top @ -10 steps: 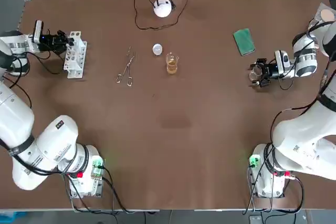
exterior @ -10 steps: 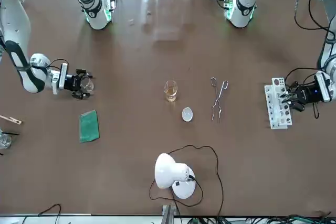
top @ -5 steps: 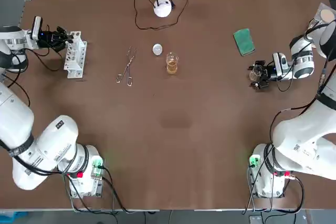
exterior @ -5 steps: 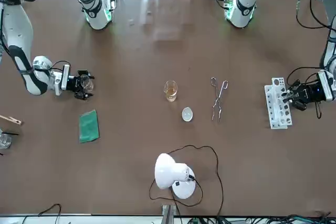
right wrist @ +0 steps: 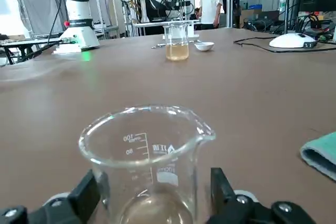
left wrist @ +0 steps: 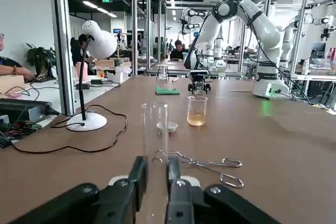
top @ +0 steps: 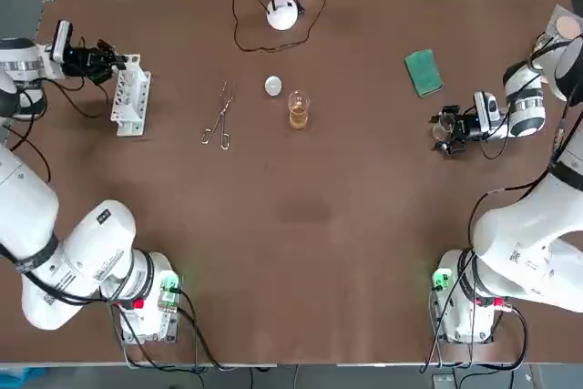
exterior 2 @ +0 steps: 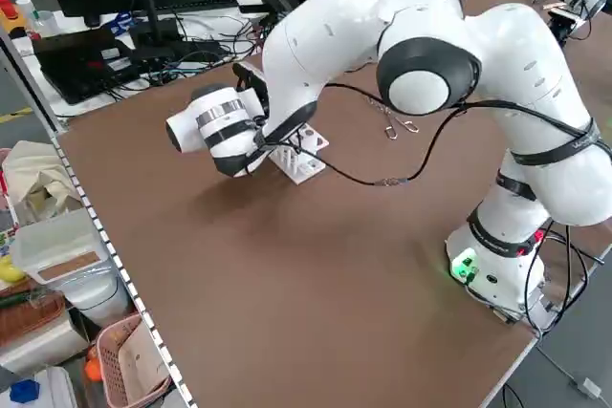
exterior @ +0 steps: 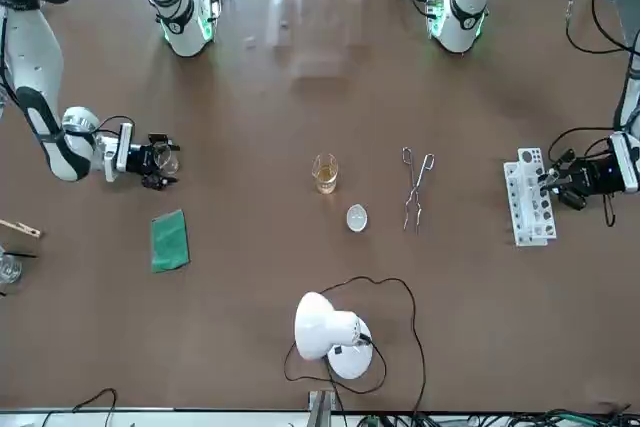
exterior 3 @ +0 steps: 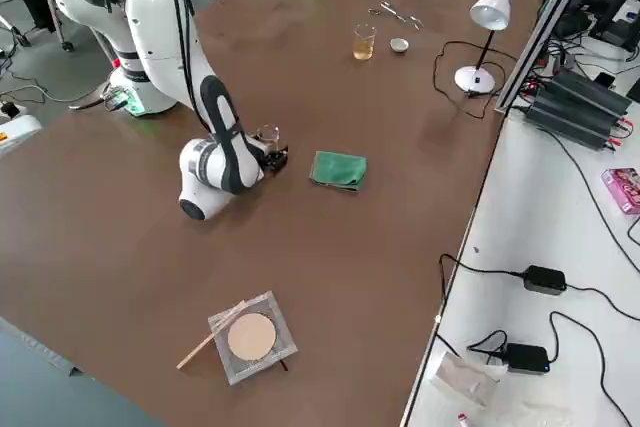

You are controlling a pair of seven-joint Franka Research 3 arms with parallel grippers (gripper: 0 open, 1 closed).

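Holding on the left only, as I read it. The left gripper (top: 111, 58) sits at the far left of the desk (top: 301, 225), at the far end of the rack (top: 130, 97). Its jaws are pinched nearly shut on a clear, empty tube (left wrist: 156, 140), which stands upright between them. The tube's bottom is hidden behind the jaws, so I cannot tell whether it sits in a rack hole or hangs just over one. The right gripper (top: 444, 129) is low at the right side of the desk, near the green cloth (top: 424, 72). Its jaws are spread wide round a small beaker (right wrist: 147, 161), one on each side, not yet closed on the glass. The beaker is upright and looks empty or nearly so, but I cannot tell whether its base touches the desk. A glass (top: 298, 111) of amber liquid, tongs (top: 219, 117), a dish (top: 273, 87) and a lamp (top: 282, 14) lie mid-desk, well apart from both grippers. The step in hand looks like grasp and hold: tube at the rack, beaker by the cloth next. Any move from here calls for care. The tube needs a straight vertical path clear of the rack top, with no tilt and a light pinch on thin glass. The beaker must be carried level, since round glass can slip between wide jaws.
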